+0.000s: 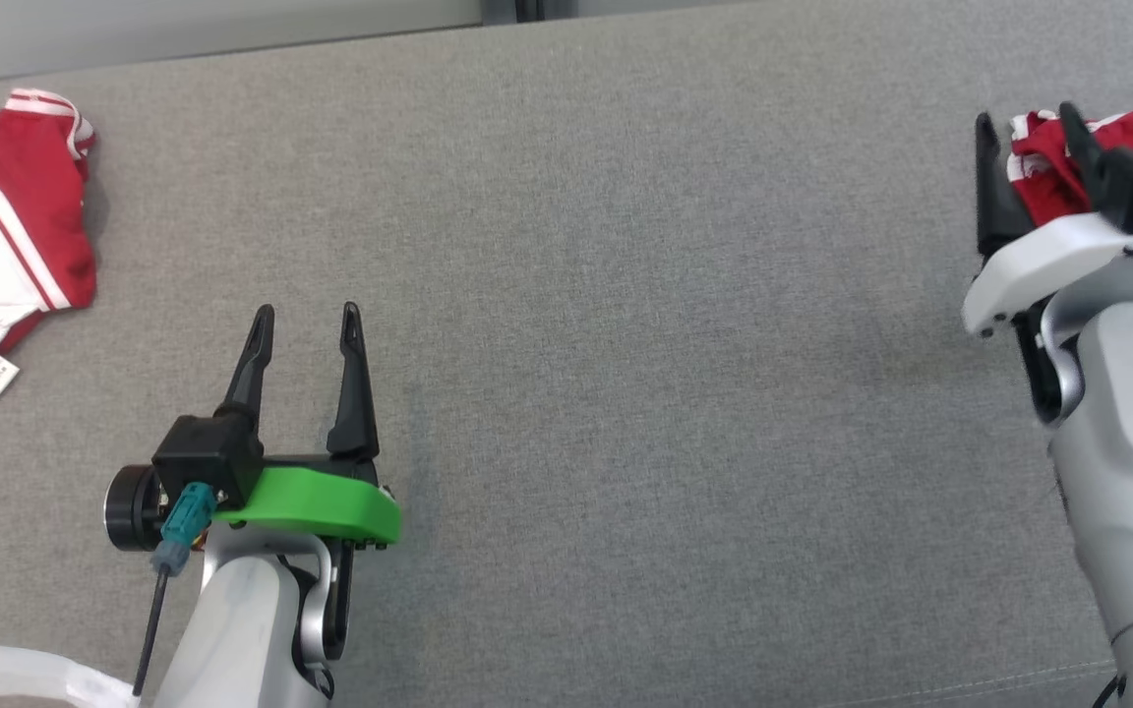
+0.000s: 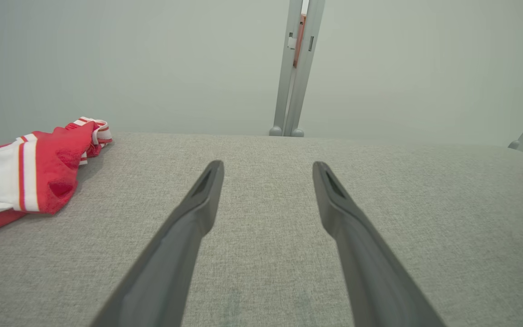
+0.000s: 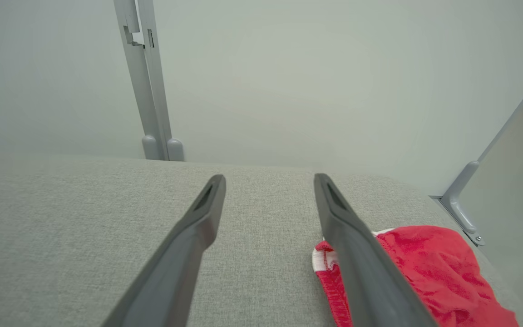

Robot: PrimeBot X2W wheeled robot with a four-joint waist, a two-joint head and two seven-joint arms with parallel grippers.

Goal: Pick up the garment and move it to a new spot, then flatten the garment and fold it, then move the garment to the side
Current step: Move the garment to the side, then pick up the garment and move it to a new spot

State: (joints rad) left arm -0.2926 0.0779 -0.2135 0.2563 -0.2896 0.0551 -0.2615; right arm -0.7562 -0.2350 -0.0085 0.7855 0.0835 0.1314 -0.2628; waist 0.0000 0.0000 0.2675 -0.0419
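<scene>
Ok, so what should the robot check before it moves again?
1. Right gripper open and empty: ok.
2. Red garment clear of that gripper: cannot tell; it lies close beside it.
3. Red garment fully on the grey surface: cannot tell; the head view cuts it off at the edge.
4. Left gripper open and empty: ok.
5. Red and white garment at the left, apart from the left gripper: ok.

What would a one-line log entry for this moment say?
left fingers: open, empty | right fingers: open, red garment beside them, ungripped | other garment: far left on grey surface
</scene>
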